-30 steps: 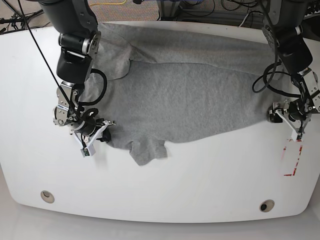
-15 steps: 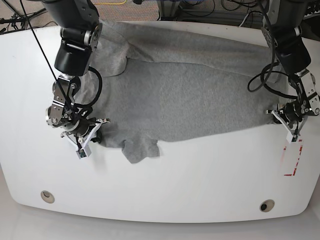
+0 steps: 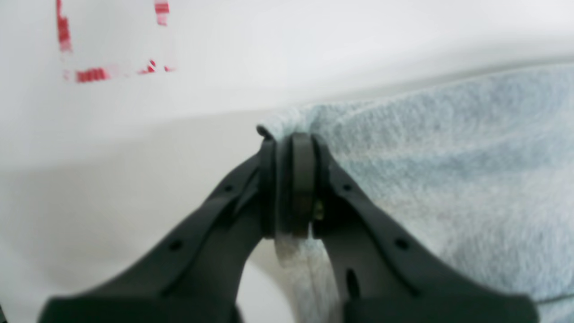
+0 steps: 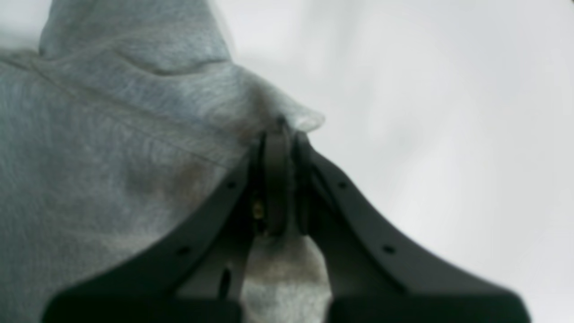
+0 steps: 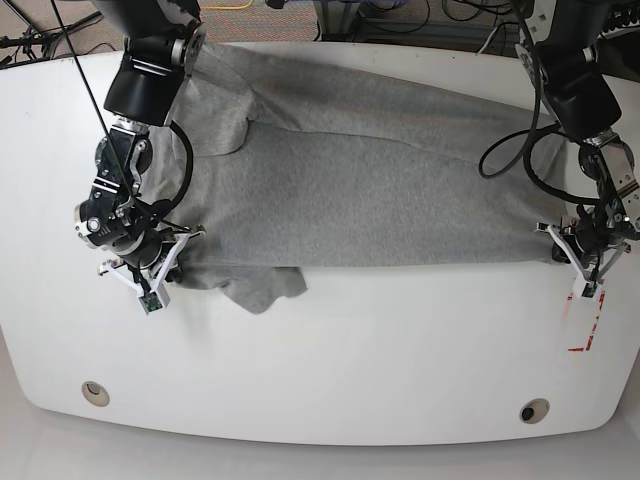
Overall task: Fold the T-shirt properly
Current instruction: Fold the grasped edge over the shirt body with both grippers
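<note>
- Grey T-shirt [image 5: 370,190] lies spread across the upper middle of the white surface [image 5: 330,370], reaching from the left side to the right side of the base view.
- One sleeve [image 5: 265,287] pokes out below the lower edge, left of centre.
- Left gripper [image 5: 578,262], at the right of the base view, has its black fingers [image 3: 302,179] pressed together on a corner of the cloth [image 3: 448,157].
- Right gripper [image 5: 160,268], at the left of the base view, has its fingers [image 4: 276,179] pinching a bunched corner of the cloth [image 4: 112,157].
- Red markings [image 5: 585,330] sit on the surface just below the left gripper, also showing at the upper left of the left wrist view [image 3: 89,74].
- Two round holes [image 5: 95,392] mark the lower edge of the surface.
</note>
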Action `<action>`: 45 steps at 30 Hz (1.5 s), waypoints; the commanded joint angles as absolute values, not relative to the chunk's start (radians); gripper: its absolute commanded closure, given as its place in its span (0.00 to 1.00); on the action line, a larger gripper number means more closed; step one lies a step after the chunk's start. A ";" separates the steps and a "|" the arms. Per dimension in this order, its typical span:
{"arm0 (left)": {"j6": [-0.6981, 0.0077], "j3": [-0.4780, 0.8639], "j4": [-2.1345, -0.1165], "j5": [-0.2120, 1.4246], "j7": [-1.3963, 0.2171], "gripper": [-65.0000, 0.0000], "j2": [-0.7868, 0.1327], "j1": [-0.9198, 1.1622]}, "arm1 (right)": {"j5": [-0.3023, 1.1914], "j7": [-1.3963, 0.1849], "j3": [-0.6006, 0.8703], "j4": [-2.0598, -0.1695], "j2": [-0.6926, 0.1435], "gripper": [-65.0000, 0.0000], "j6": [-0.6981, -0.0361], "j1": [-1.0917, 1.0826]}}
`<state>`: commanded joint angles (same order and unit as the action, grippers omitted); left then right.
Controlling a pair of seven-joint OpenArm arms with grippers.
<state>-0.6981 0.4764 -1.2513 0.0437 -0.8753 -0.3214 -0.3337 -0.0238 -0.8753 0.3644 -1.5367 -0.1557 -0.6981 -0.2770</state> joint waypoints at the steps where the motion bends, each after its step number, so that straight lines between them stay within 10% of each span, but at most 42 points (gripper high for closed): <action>1: -0.698 0.476 -1.265 0.044 -0.875 0.96 -0.321 -0.325 | -0.024 -0.895 0.364 -1.567 -0.156 1.00 -0.698 -0.268; 19: -0.698 0.472 -1.290 0.045 -0.878 0.96 -0.320 -0.308 | -0.022 -1.182 0.372 -1.994 -0.096 1.00 -0.698 -0.050; 45: -0.698 0.473 -1.508 0.045 -0.972 0.96 -0.325 -0.168 | -0.025 -1.251 0.558 -2.038 -0.002 1.00 -0.698 0.159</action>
